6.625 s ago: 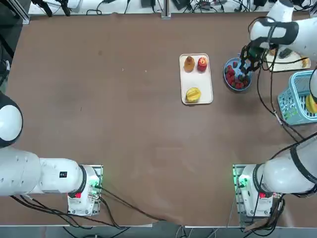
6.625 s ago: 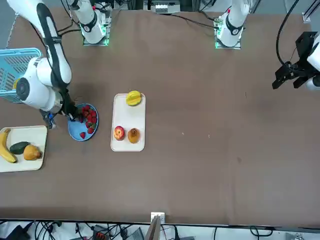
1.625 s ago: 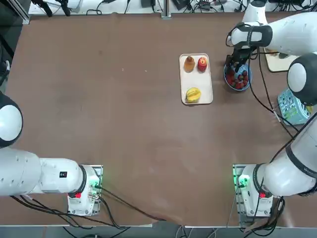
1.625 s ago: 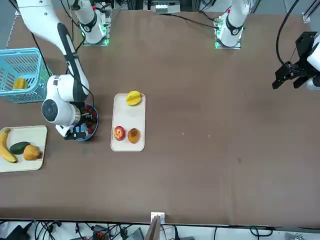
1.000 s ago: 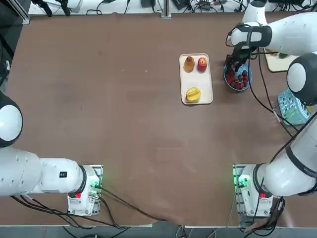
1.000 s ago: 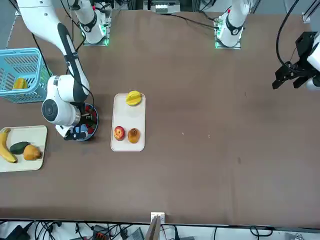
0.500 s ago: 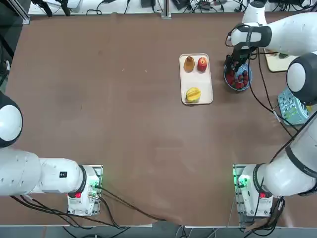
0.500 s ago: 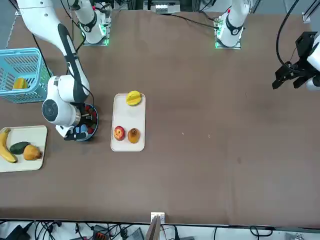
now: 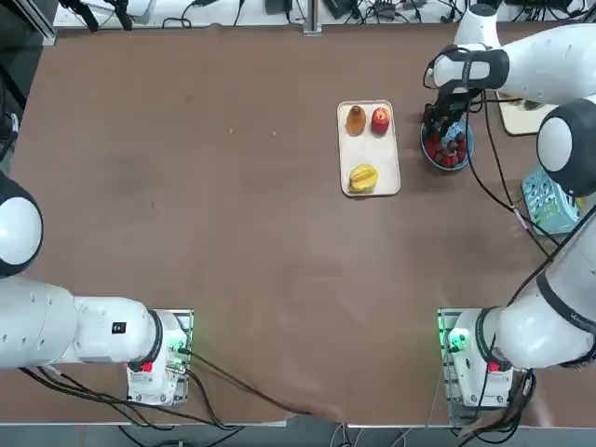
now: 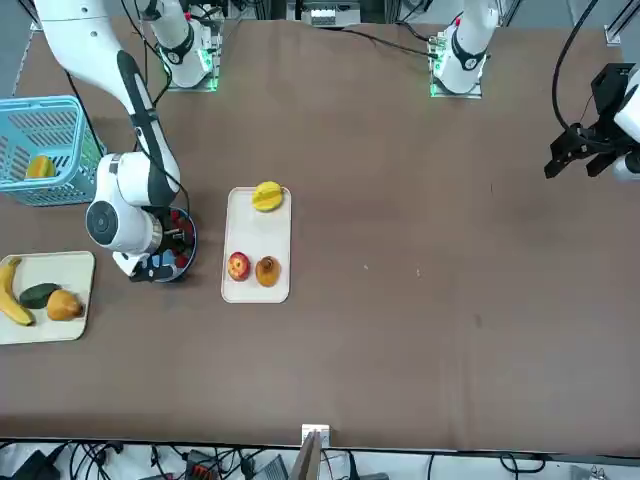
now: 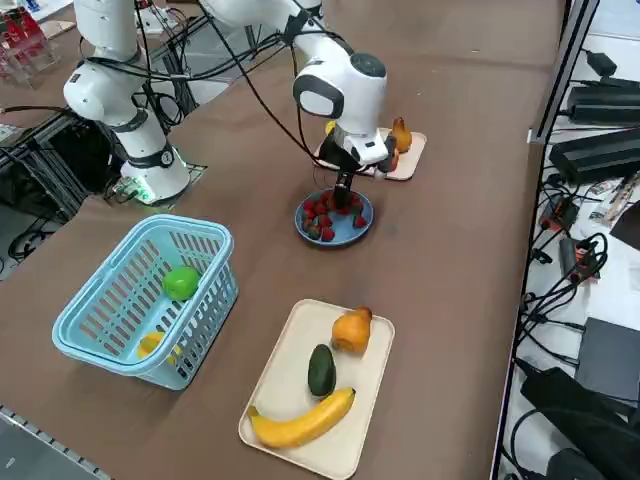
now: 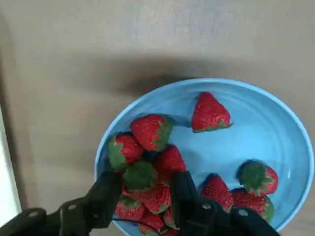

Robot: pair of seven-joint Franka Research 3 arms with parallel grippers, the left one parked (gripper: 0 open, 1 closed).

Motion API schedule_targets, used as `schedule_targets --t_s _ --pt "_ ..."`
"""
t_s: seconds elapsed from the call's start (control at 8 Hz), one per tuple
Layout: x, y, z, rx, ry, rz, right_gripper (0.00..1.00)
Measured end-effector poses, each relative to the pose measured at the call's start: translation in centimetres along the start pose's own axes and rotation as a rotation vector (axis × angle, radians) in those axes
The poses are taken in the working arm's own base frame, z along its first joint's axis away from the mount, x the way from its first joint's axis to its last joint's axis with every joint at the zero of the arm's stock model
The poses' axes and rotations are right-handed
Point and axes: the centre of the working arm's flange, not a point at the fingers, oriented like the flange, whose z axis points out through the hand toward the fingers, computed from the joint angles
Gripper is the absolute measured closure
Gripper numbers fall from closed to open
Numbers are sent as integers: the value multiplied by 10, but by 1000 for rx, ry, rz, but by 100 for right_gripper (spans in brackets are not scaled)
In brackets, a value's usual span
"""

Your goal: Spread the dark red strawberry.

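Several small dark red strawberries with green tops lie in a shallow blue bowl, most of them piled on one side. My right gripper is down in that pile, open, its two black fingers standing on either side of a couple of strawberries. From overhead the right gripper hangs over the bowl's edge at the top of the picture, and the strawberries show beside it. The side view shows the right gripper reaching straight down among the strawberries.
A white tray beside the bowl holds a red apple, a brown pear-like fruit and a yellow fruit. A blue basket and a second tray with a banana, an avocado and an orange fruit lie on the bowl's other side.
Since the earliest frames my right gripper has crossed from the bowl's basket side and come down into the pile. Over the last second it has barely moved.
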Motion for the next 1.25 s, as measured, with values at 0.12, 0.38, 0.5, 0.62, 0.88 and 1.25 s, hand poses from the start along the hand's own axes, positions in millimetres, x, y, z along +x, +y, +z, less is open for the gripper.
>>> schedule_targets --t_s 0.12,0.38,0.5,0.62,0.88,1.25 --pt "1 0 -1 0 2 0 39" --pt "1 0 -2 0 4 0 40" --pt "1 -1 -2 0 4 -1 41" --pt "1 -1 -2 0 4 -2 42" --pt "1 -5 -2 -1 4 -8 49" --pt "2 -5 -4 -2 7 -9 63"
